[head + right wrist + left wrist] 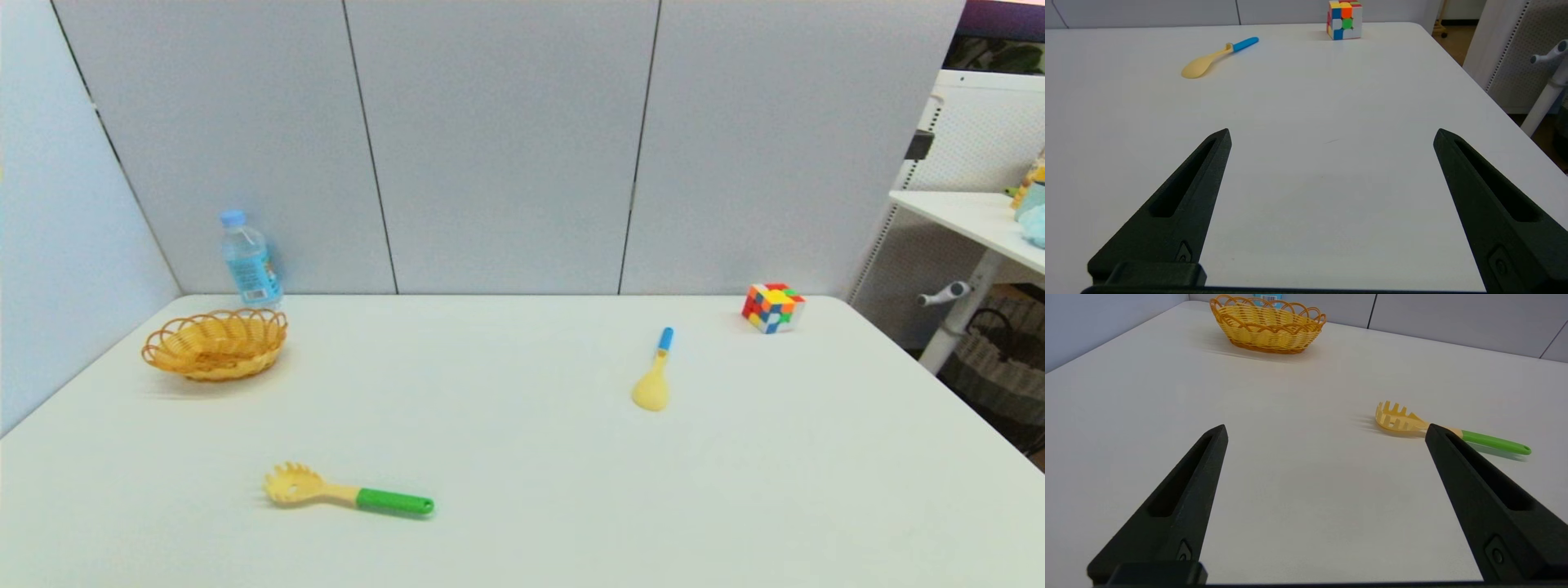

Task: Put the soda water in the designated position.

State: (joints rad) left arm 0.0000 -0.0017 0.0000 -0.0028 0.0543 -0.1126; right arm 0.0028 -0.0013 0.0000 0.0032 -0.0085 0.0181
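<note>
Soda water: we saw one clear bottle, the soda water (249, 260), standing upright at about ten o'clock on the white table (522, 457), against the grey back wall and just behind the basket.
Label: light blue with a barcode patch low down; we could not read any brand or words on it.
Basket: one woven orange-yellow basket (215, 344), just in front of the bottle; in the left wrist view the top of the picture cut off most of the bottle, leaving only a strip of label at the frame's edge.
Utensils: two in all. One yellow pasta server (347, 492) with a green handle lay at about seven o'clock; one yellow spoon (655, 372) with a blue handle lay at about one o'clock.
Cube: one multicoloured puzzle cube (772, 308) sat at about two o'clock, near the far edge.
Left gripper: our left gripper (1326, 430) hung low over the near table, fingers wide apart, holding nothing.
Right gripper: our right gripper (1332, 134) did likewise, fingers spread and empty.
Cut off: both arms stayed outside the head view.
</note>
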